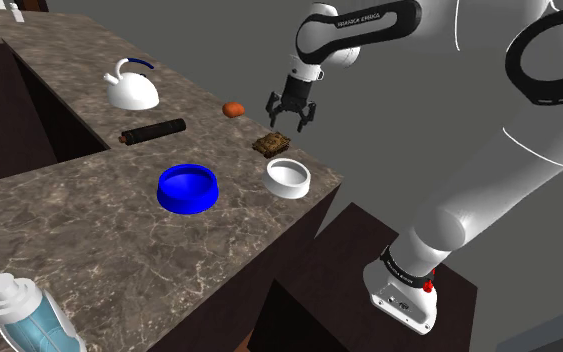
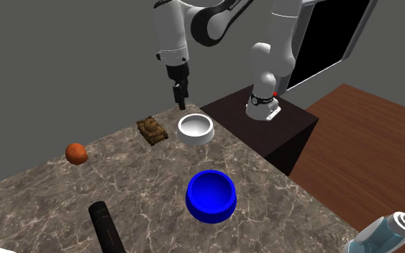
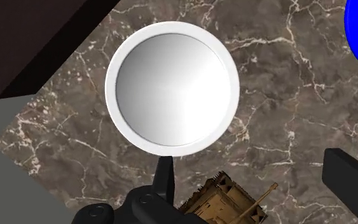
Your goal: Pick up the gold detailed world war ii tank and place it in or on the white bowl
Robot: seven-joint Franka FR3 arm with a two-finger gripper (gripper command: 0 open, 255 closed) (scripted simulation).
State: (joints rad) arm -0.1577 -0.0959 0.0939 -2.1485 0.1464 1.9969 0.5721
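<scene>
A small gold-brown tank (image 1: pixel 271 144) (image 2: pixel 152 130) sits on the marble counter (image 1: pixel 89 210) close to its corner. The white bowl (image 1: pixel 289 177) (image 2: pixel 196 129) stands empty right beside it, nearer the counter's edge. My black gripper (image 1: pixel 291 122) (image 2: pixel 180 97) hangs open above the counter, over the tank and bowl, touching neither. In the wrist view the tank (image 3: pixel 228 200) lies below, between the spread fingers (image 3: pixel 165 181), and the white bowl (image 3: pixel 172 89) lies just beyond it.
A blue bowl (image 1: pixel 187 188) (image 2: pixel 211 195) sits further in on the counter. An orange ball (image 1: pixel 233 109), a black cylinder (image 1: pixel 152 131) and a white kettle (image 1: pixel 132 87) stand beyond. A soap dispenser (image 1: pixel 19 315) is at the near end. The counter drops off past the white bowl.
</scene>
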